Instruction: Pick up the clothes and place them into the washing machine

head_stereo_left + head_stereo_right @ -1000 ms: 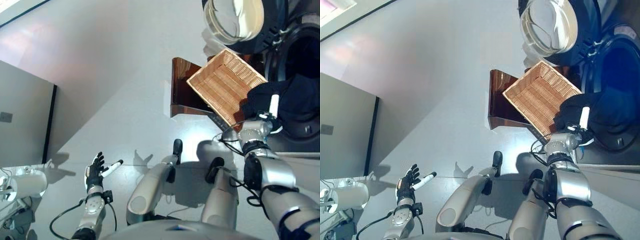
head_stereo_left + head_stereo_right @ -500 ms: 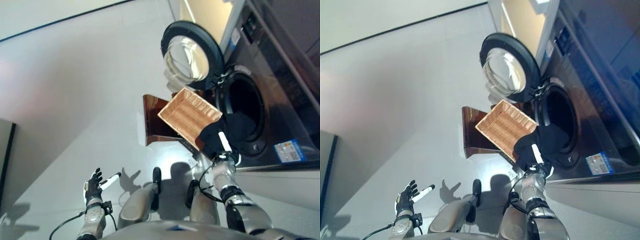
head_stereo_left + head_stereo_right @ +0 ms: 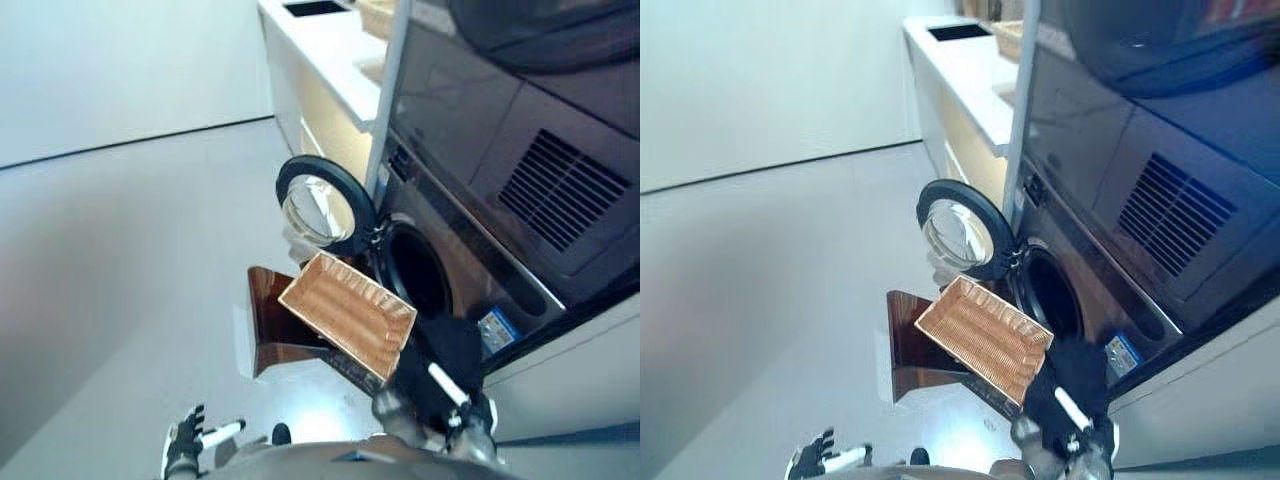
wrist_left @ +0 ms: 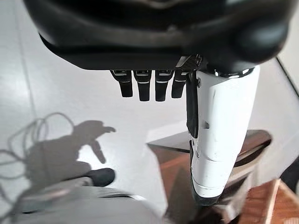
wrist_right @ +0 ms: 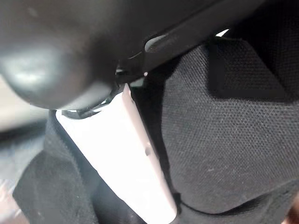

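A black garment (image 3: 452, 350) hangs in front of the washing machine (image 3: 470, 260), just below its dark drum opening (image 3: 415, 285). My right hand (image 3: 447, 386) is shut on it from below, the white thumb pressed into the cloth (image 5: 224, 140). The round door (image 3: 325, 205) stands open to the left. The wicker basket (image 3: 348, 315) sits tilted on the dark brown box (image 3: 270, 330) beside the machine, its inside bare. My left hand (image 3: 185, 452) is open and empty low over the floor; its straight fingers (image 4: 147, 86) show in the left wrist view.
A second dark appliance with a vent grille (image 3: 560, 190) sits above the washing machine. A white counter (image 3: 320, 60) runs along the wall behind it. Grey floor (image 3: 120, 260) spreads to the left of the box.
The whole picture has shifted, so the camera has tilted up and shows the machine's top and the counter. My right hand still holds the black garment by the drum opening.
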{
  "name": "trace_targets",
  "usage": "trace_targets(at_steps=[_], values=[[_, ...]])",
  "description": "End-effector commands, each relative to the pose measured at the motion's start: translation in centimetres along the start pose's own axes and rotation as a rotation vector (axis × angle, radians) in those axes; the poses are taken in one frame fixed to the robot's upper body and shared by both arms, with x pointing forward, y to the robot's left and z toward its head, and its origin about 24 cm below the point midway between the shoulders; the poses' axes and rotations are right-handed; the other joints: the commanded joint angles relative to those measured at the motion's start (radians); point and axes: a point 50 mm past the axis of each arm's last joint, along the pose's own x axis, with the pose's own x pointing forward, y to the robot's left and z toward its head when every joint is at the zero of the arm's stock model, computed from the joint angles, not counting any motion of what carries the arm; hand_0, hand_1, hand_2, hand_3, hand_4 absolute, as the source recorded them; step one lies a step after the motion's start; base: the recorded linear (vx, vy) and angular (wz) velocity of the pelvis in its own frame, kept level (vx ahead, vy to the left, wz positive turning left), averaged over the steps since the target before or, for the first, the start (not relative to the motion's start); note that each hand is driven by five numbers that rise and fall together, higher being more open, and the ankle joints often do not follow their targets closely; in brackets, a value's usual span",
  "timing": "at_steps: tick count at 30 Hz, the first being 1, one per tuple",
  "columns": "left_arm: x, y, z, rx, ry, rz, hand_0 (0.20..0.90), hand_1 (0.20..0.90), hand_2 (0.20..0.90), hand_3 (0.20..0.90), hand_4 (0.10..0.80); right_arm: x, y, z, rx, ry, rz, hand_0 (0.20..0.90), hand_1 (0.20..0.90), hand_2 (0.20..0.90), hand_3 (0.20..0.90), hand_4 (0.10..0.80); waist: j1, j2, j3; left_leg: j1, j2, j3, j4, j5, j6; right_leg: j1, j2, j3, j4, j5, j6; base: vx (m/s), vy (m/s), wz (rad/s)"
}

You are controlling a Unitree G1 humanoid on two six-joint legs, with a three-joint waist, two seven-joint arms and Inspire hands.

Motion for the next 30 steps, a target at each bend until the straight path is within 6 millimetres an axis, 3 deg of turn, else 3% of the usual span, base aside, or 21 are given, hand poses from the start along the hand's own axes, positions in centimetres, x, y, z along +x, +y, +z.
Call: trace_targets(at_steps=[1,4,8,20,22,28,29,30], values=[[0.7,2.0,1.4,0.001,-0.062,0.058,0.900,0.900,0.900,0.900,0.800,0.3,1.3,2.5,-0.010,-0.130,0.069,0.200,0.200,0.200,0.200,0.300,-0.007,-0.044,-0.011,-0.048,-0.035,0.021,-0.001,-0.006,-0.054,0.053,-0.021,-0.023,-0.267,0.212,0.065,-0.026,0.007,-0.14],[0.6,2.1,1.2,-0.008,-0.055,0.059,0.900,0.900,0.900,0.900,0.800,-0.1,-0.3,-0.3,-0.061,-0.027,0.025,0.200,0.200,0.200,0.200,0.300,-0.010,-0.055,-0.038,-0.028,-0.035,0.034,0.008,-0.026,-0.048,0.070,-0.021,-0.002,-0.278,0.218,0.067,-0.002,0.001,-0.15],[0.7,2.1,1.5,-0.017,-0.069,0.060,0.900,0.900,0.900,0.900,0.800,0.0,-1.2,-1.0,-0.040,0.019,-0.016,0.200,0.200,0.200,0.200,0.300,-0.012,-0.059,-0.045,-0.010,-0.035,0.045,0.024,-0.042,-0.042,0.081,-0.023,0.009,-0.273,0.218,0.066,0.013,0.003,-0.23],[1.2,2.4,3.1,-0.040,-0.118,0.094,0.900,0.900,0.900,0.900,0.800,0.6,1.3,2.3,0.003,-0.100,0.046,0.200,0.200,0.200,0.200,0.300,-0.015,-0.067,-0.066,0.031,-0.039,0.057,0.048,-0.078,-0.028,0.111,-0.034,0.031,-0.253,0.207,0.071,0.003,0.012,-0.06],[1.2,2.6,3.1,-0.054,-0.115,0.105,0.900,0.900,0.900,0.900,0.800,0.7,2.1,4.0,0.039,-0.166,0.068,0.200,0.200,0.200,0.200,0.300,-0.012,-0.072,-0.066,0.040,-0.042,0.055,0.052,-0.087,-0.022,0.113,-0.039,0.033,-0.239,0.202,0.074,0.038,0.054,-0.02],[1.4,3.2,4.1,-0.058,-0.150,0.122,0.900,0.900,0.900,0.900,0.800,0.8,3.4,6.2,0.092,-0.235,0.104,0.200,0.200,0.200,0.200,0.300,0.000,-0.083,-0.048,0.043,-0.053,0.039,0.080,-0.110,-0.001,0.096,-0.058,0.026,-0.135,0.183,0.078,0.011,0.077,-0.01],[1.6,3.7,4.9,-0.059,-0.171,0.134,0.900,0.900,0.900,0.900,0.800,0.7,4.1,7.3,0.109,-0.273,0.125,0.200,0.200,0.200,0.200,0.300,0.000,-0.089,-0.024,0.046,-0.061,0.029,0.093,-0.121,0.019,0.047,-0.073,0.038,0.002,0.249,0.089,-0.029,0.078,0.02],[1.6,3.7,4.9,-0.059,-0.171,0.135,0.900,0.900,0.900,0.900,0.800,0.7,4.1,7.3,0.109,-0.273,0.126,0.200,0.200,0.200,0.200,0.300,0.001,-0.091,-0.024,0.044,-0.064,0.031,0.095,-0.121,0.020,0.042,-0.076,0.041,0.009,0.246,0.091,-0.034,0.104,0.06]])
